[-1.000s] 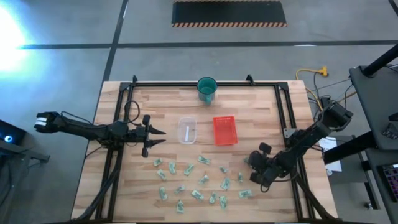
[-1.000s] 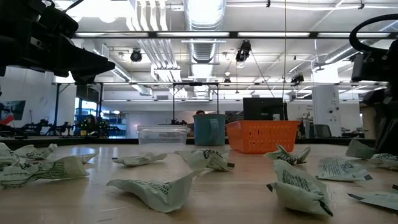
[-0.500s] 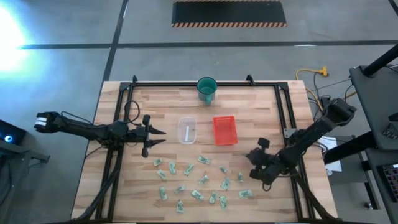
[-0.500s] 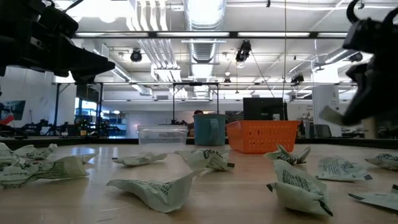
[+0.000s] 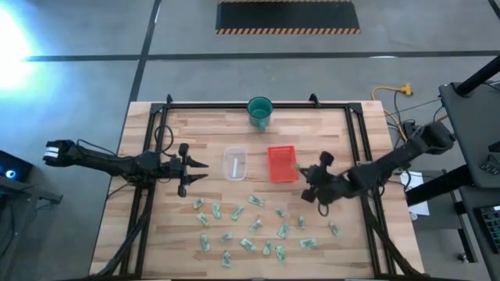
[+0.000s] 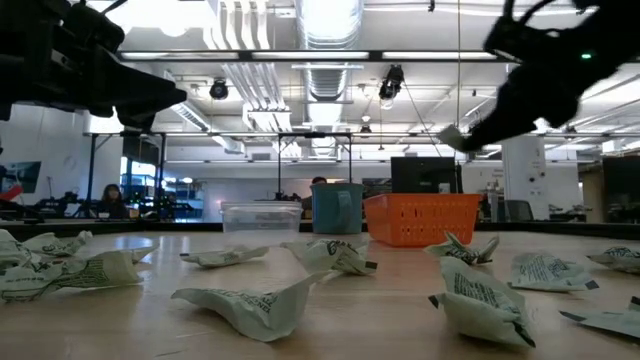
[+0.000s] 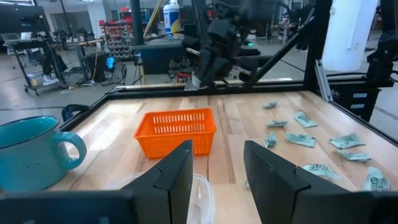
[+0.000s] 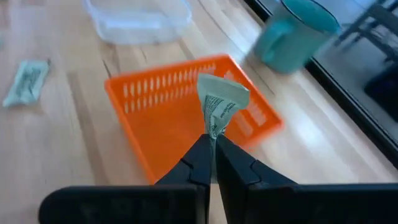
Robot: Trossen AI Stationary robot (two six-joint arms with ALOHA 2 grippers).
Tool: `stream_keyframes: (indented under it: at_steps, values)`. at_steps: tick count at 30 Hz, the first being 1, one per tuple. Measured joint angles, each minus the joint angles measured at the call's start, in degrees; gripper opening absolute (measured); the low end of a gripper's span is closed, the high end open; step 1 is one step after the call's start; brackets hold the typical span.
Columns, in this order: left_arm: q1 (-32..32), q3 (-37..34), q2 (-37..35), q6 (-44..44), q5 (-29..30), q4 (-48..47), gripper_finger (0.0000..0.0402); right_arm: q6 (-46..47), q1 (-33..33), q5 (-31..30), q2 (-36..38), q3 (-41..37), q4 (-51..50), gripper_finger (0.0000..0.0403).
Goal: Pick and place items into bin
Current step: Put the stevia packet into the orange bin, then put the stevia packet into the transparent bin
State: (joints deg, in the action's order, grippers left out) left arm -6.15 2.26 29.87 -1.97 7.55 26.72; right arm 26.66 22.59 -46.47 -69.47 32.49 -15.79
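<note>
Warehouse-style lab behind, wooden table (image 5: 156,234) in front with both arms over it.

Left arm parked at the table's left side, left gripper (image 5: 199,173) pointing toward the centre, fingers apart with a moderate gap, nothing in them. Idle.

Right arm reaches in from the right edge. Right gripper (image 5: 301,173) sits just beside the orange bin (image 5: 282,164), on its right flank, raised above the table in the low view. Fingertips pinched fully together on one packet (image 8: 219,104), which stands up from the tips, crumpled, long axis roughly in line with the fingers.

Key relation: from the right wrist view the bin lies straight ahead of and below the held packet, open top facing up, near wall between tips and cavity. Judgement: a short advance toward the table centre puts the packet over the opening; release from there should land inside. Right arm is clearly the nearer one.

Clear tub (image 5: 235,164) left of the bin, teal cup (image 5: 260,112) behind.

Loose packets (image 5: 250,226) scattered across the front of the table, well apart from the bin.
</note>
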Motion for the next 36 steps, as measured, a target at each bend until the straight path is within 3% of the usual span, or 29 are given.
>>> stream_keyframes:
  at_steps: [5,14,18,26,29,32,36]
  values:
    - [0.0,0.0,0.0,0.02,0.0,-0.15,0.0128,-11.07,-8.51,8.76,-0.96,0.07,10.39,0.0011]
    - [0.04,0.0,1.57,0.03,0.0,-0.17,0.0128,-12.11,-14.1,13.34,-7.18,0.07,12.68,0.0011]
    - [0.04,0.0,2.48,0.06,0.02,-0.13,0.0128,-14.79,-14.45,13.37,-9.49,0.07,15.21,0.0029]
    - [0.02,0.02,4.21,0.34,-0.11,0.22,0.0128,-15.78,-14.41,12.06,-8.43,0.28,15.32,0.0113]
    - [0.04,0.09,5.9,1.17,-4.38,0.01,0.0128,-17.91,-13.78,12.37,-6.68,0.4,15.32,0.0138]
    - [-0.06,2.03,8.73,1.15,-9.23,-5.12,0.0128,-19.78,-11.84,13.76,-4.77,0.77,15.31,0.0152]
    - [-0.78,6.12,13.04,2.36,-9.39,-15.99,0.0128,-20.8,-8.34,13.93,-2.55,0.94,15.23,0.0157]
